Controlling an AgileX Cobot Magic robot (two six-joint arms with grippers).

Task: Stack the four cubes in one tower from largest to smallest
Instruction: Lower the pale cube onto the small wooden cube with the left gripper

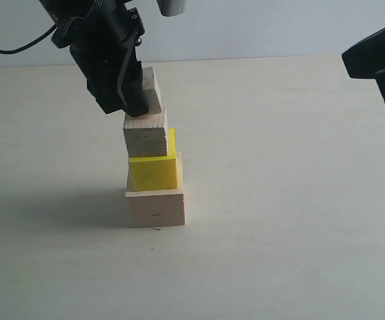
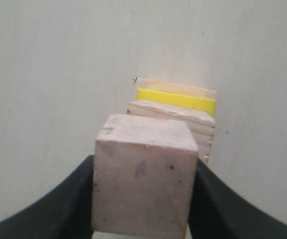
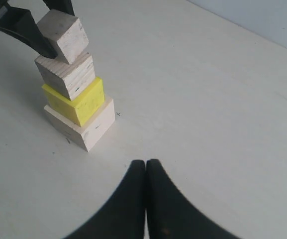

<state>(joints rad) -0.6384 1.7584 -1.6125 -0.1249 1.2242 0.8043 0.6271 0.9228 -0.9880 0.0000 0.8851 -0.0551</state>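
A column of three cubes stands mid-table: the big pale wood cube (image 1: 155, 207) at the bottom, the yellow cube (image 1: 153, 169) on it, the smaller grained wood cube (image 1: 145, 134) on top. My left gripper (image 1: 137, 93) is shut on the smallest whitish cube (image 1: 151, 90), held tilted right at the grained cube's top; whether it touches I cannot tell. In the left wrist view the whitish cube (image 2: 142, 177) fills the space between both fingers, with the stack (image 2: 175, 107) beyond. My right gripper (image 3: 146, 164) is shut and empty, off to the right of the tower (image 3: 76, 107).
The pale tabletop (image 1: 285, 200) spreads around the stack. The right arm (image 1: 379, 60) hangs dark at the upper right edge of the exterior view. A grey-white wall lies behind the table.
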